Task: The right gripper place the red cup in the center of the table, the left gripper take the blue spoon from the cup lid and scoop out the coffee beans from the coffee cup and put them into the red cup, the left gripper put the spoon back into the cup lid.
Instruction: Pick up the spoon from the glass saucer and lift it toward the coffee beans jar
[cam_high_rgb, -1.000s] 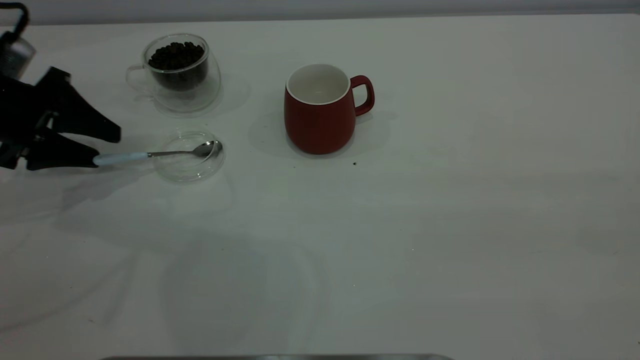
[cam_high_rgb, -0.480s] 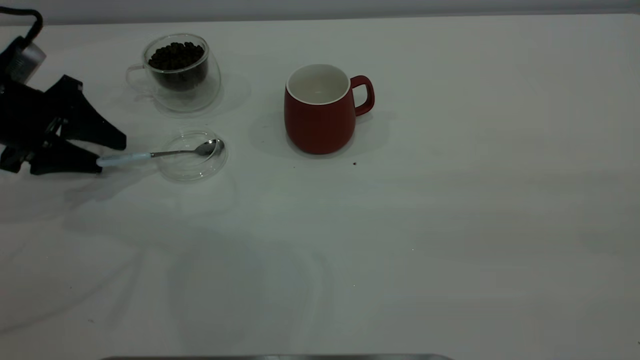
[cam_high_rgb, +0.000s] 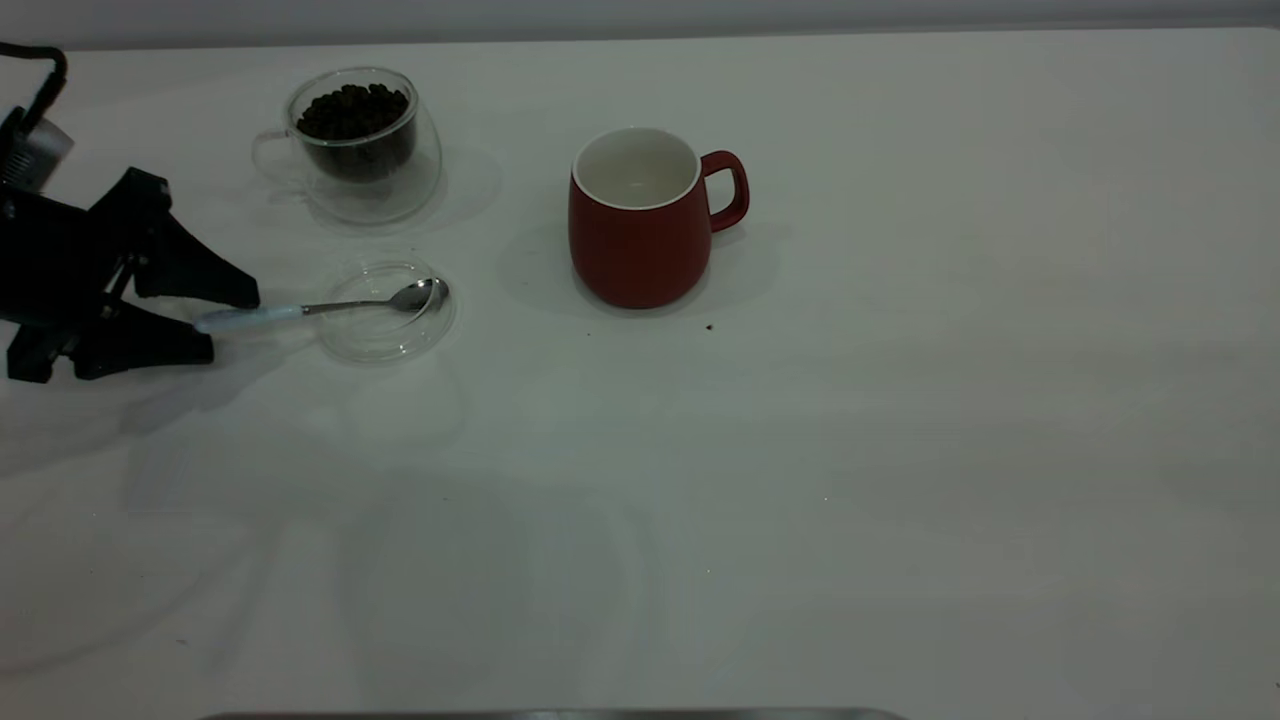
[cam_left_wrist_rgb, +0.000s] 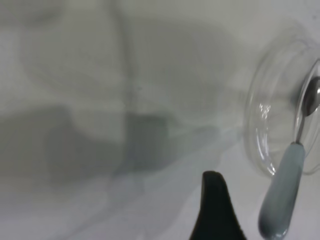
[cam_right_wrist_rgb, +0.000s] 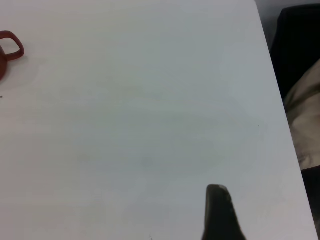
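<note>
The blue spoon (cam_high_rgb: 300, 310) lies with its metal bowl in the clear cup lid (cam_high_rgb: 385, 335) and its pale handle (cam_left_wrist_rgb: 282, 200) sticking out to the left. My left gripper (cam_high_rgb: 232, 323) is open, one black finger (cam_left_wrist_rgb: 216, 210) on each side of the handle's end, not closed on it. The coffee cup (cam_high_rgb: 360, 145), clear glass, holds a heap of coffee beans (cam_high_rgb: 352, 110) at the back left. The red cup (cam_high_rgb: 640, 220) stands upright and empty near the middle of the table (cam_high_rgb: 900, 400), handle to the right. My right gripper's finger (cam_right_wrist_rgb: 219, 212) hovers over bare table far to the right, out of the exterior view.
A small dark crumb (cam_high_rgb: 709, 326) lies in front of the red cup. The red cup's handle (cam_right_wrist_rgb: 11, 47) shows at the far edge of the right wrist view. The table's right edge (cam_right_wrist_rgb: 280, 115) runs beside dark and beige objects.
The left gripper has moved toward the spoon and lower, so its open fingers now straddle the handle's end. The spoon and lid shifted slightly right.
</note>
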